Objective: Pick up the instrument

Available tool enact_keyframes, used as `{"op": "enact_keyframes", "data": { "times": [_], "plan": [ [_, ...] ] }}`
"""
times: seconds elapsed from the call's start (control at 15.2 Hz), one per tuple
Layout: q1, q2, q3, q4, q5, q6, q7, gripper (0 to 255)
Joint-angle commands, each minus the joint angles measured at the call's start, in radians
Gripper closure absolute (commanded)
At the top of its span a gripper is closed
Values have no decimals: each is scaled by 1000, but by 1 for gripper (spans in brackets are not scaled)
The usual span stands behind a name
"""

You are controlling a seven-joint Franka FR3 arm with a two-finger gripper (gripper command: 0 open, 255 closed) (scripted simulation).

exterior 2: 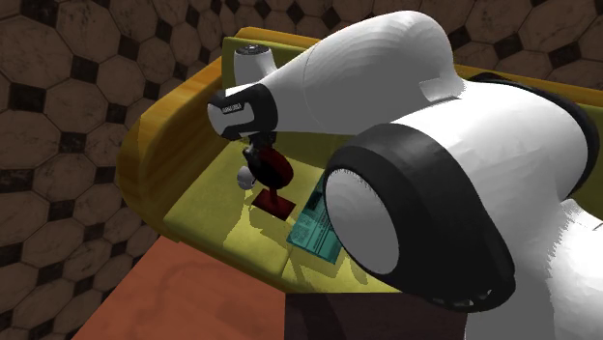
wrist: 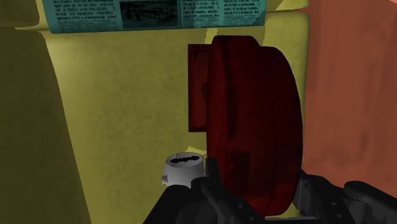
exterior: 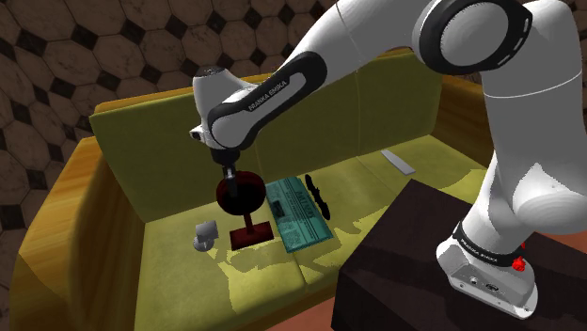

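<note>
Black fingers [wrist: 213, 181] of the gripper [wrist: 257, 197] sit closest to the wrist camera, one on each side of the instrument [wrist: 251, 114]. It is a dark red disc standing on edge, on a thin stem over a flat base [exterior: 252, 233]. The jaws straddle its top rim, and each appears to touch a face. I take them as closed on the disc, though the wrist view is dim at the contact and a sliver of gap cannot be ruled out.

In the shoulder view the instrument stands on the seat of the sofa [exterior: 122, 150], with the hand straight above it and the arm coming down from the view's upper right. The disc's thin dimension runs across the gap between the jaws, and its broad faces meet the pads. This suits a pinch.

A small pale cup [exterior: 205, 233] stands just beside the base on the shoulder view's left, and a teal paper [exterior: 297, 214] lies close on the right. The base rests on the cushion, so the lift looks not yet made. A straight rise should clear both neighbours.
</note>
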Motion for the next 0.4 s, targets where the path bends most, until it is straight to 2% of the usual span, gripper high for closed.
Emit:
{"op": "enact_keyframes", "data": {
  "times": [0.0, 0.33],
  "plan": [
    [-2, -16, 2, 7, 3, -22, -1, 255],
    [-3, -36, 4, 22, 7, -56, -2, 255]
  ]
}}
